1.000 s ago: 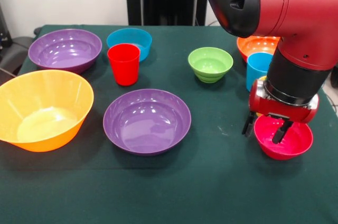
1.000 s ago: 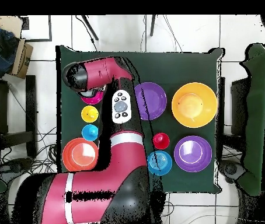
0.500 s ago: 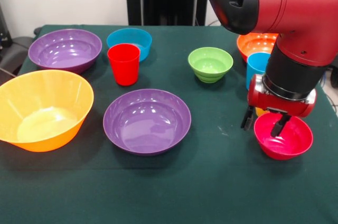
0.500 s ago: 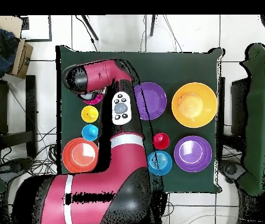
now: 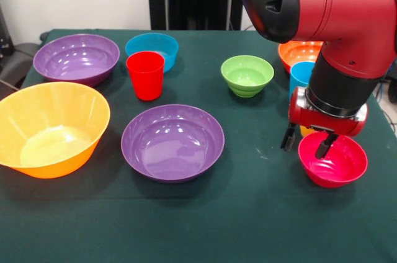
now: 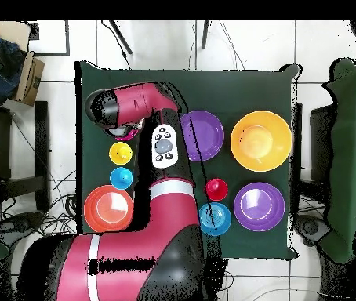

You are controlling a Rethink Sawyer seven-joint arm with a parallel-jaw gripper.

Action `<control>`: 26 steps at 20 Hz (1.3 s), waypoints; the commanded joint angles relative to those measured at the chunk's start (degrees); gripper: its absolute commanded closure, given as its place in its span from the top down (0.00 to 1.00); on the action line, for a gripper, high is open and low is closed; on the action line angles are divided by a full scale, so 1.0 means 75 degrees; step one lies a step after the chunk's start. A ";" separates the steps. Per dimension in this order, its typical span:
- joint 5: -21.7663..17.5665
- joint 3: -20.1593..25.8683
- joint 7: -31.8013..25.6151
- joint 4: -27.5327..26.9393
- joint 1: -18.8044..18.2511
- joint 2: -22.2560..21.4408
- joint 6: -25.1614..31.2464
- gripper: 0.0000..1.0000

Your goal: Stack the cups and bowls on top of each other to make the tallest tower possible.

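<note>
Nothing stacked, all upright, open side up. Magenta-pink bowl [image 5: 333, 161] at the front right. Green bowl [image 5: 247, 75] mid-surface. Purple bowl [image 5: 172, 142] front centre, second purple bowl [image 5: 76, 58] back left. Yellow-orange bowl [image 5: 51, 128], the biggest, front left. Blue bowl [image 5: 152, 50] just behind the red cup [image 5: 145, 75]. Orange bowl [image 5: 302, 54] back right, light blue cup [image 5: 302, 79] in front of it. Yellow cup [image 6: 121, 153] seen from overhead beside the light blue one.

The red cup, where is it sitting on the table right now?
In the front view the red cup stands upright left of centre, just in front of the blue bowl, with a purple bowl to its left.
</note>
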 commanded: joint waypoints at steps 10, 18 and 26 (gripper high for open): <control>-0.0453 0.0676 -0.1690 0.0677 -0.0138 0.0012 0.0007 1.00; -0.0532 0.0661 -0.1726 0.0554 -0.0091 0.0139 0.0053 1.00; -0.0567 0.0661 -0.1732 0.0498 -0.0100 0.0206 0.0035 1.00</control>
